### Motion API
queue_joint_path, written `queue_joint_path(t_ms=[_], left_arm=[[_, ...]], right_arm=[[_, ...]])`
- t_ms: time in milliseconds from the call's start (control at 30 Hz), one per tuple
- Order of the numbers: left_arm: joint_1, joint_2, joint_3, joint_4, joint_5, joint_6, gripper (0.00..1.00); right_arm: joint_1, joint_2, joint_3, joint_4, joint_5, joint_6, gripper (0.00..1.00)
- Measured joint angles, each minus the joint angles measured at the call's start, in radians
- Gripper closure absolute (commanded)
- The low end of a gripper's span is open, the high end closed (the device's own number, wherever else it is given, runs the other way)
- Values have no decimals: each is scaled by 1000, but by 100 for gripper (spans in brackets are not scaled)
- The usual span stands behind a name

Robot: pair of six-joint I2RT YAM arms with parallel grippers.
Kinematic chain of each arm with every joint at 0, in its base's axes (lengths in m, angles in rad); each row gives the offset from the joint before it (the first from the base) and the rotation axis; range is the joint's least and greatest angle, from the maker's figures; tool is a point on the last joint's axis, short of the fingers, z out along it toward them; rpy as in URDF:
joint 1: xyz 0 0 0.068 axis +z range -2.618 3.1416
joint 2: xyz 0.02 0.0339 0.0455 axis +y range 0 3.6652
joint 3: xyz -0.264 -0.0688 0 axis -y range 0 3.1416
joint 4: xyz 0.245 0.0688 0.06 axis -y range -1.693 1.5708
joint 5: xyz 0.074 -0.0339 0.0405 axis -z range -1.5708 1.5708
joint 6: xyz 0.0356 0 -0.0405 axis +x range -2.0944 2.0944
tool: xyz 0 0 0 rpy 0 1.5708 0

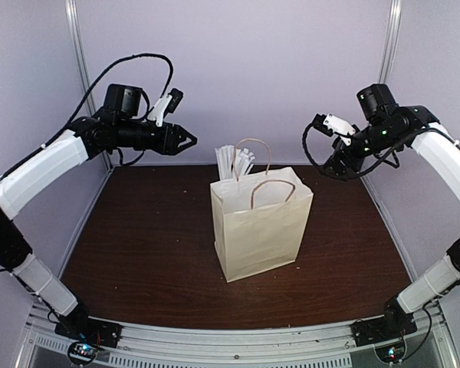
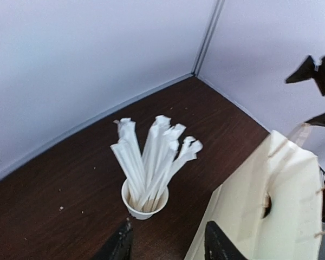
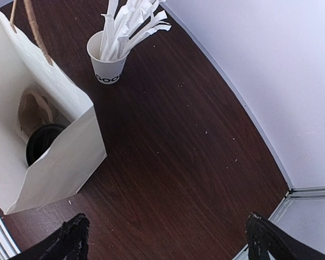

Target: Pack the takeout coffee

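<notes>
Dark letters reading "GOO" are showing low on the white stick cup (image 3: 107,59), which is standing just behind the paper bag (image 1: 261,230); the rest of the print is facing away. The left gripper (image 2: 169,234) is hovering above and left of the bag, jaws partly apart, holding nothing. The right gripper (image 3: 167,219) is hanging above the bag's right side, jaws spread wide, touching nothing. The takeout coffee (image 3: 42,145) is sitting inside the bag, only its black lid (image 3: 46,138) showing. Dark table (image 1: 138,253) wood is showing all around the bag, out to the walls.
</notes>
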Motion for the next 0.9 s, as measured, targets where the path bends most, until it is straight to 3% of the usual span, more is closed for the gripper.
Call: queue_joint_path(t_ms=[100,267,533,900], left_arm=[[84,126,5,30,40,-46,63],[149,279,43,61,126,-96,63],[152,432,201,119,270,-122,69],[152,583,357,141,337,-141,76]], right_arm=[[-16,8,0,-3,0,0,0],[-24,27,0,-4,0,7,0],[-25,31,-13,-3,-8,15,0],[-25,37,-24,-1,-23,16,0]])
